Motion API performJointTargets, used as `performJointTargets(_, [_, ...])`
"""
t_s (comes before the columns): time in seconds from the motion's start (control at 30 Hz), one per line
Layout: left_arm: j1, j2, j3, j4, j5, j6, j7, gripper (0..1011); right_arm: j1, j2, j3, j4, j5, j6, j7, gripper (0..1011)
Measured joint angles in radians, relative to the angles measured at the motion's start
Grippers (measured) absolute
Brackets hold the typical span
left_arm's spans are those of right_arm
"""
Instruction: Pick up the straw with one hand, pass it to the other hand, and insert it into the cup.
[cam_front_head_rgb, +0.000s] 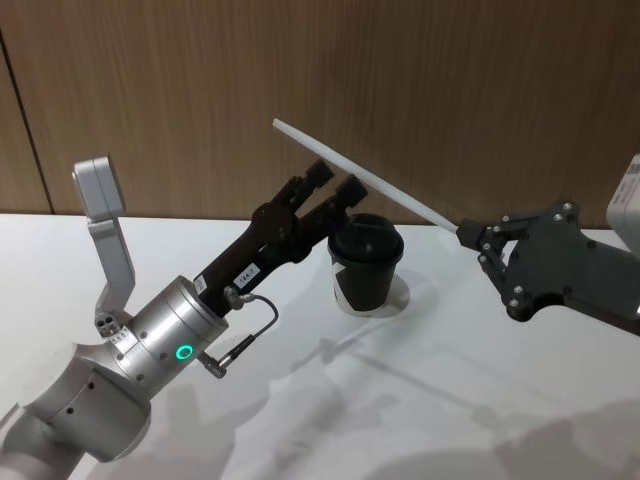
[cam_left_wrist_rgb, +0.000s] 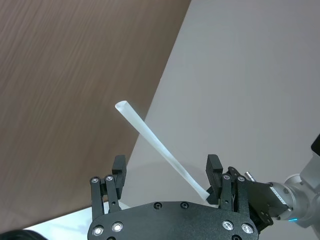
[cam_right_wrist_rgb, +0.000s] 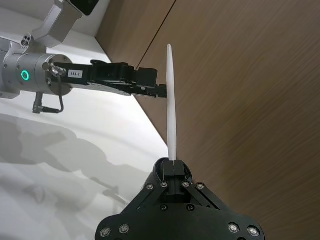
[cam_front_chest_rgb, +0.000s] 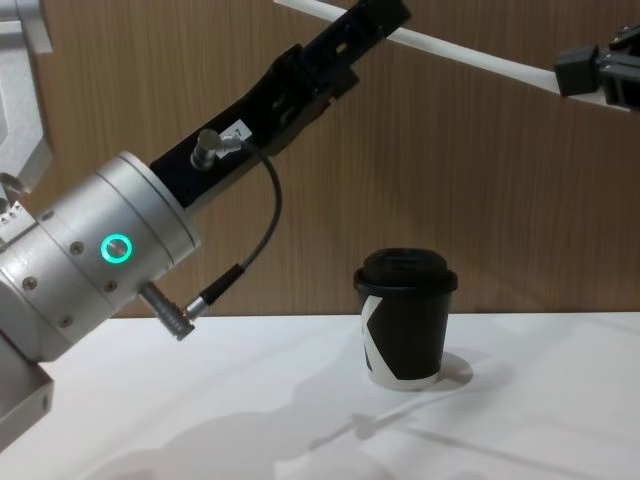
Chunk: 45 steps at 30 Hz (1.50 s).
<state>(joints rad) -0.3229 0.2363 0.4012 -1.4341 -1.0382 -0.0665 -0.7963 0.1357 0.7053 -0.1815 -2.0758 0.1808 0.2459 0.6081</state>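
The long white straw hangs slanted in the air above the black lidded cup, which stands upright on the table. My right gripper is shut on the straw's lower end, to the right of the cup. My left gripper, on the silver arm with the green ring, is open with its fingertips just short of the straw's middle. In the left wrist view the straw runs just beyond the two fingers, closer to one of them. The right wrist view shows the straw sticking out of my right gripper.
The white table stretches wide around the cup. A brown wood-panel wall rises just behind it. My bulky silver left arm fills the near left side.
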Motion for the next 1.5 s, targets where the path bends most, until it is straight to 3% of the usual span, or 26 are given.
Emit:
performJointTargets(0.87, [-0.049,-0.017,0.026,0.046,-0.021,-0.016,-0.018,992,0.0,0.0,0.0,0.0,0.0,0.0,0.0,1])
performJointTargets(1.33, [-0.056,-0.018,0.032,0.051,-0.022,-0.019,-0.017,614,0.0,0.0,0.0,0.0,0.0,0.0,0.0,1])
performJointTargets(1.5, [-0.057,-0.018,0.033,0.052,-0.022,-0.02,-0.017,423,0.0,0.0,0.0,0.0,0.0,0.0,0.0,1])
